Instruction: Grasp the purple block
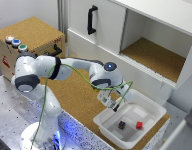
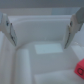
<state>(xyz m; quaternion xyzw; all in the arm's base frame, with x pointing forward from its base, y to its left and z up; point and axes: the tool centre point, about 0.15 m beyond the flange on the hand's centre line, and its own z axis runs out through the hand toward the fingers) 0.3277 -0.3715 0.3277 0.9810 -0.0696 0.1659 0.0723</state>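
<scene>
The tool [image 1: 114, 105] hung released above the white tray [image 1: 155, 111]. It should centre over the purple block [image 1: 122, 124], avoiding the red cube [image 1: 139, 125].

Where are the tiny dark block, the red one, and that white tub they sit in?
purple block [image 1: 122, 124], exterior view, middle of the cube.
red block [image 1: 139, 125], exterior view, its top face.
white tub [image 1: 107, 124], exterior view, its near rim.
</scene>
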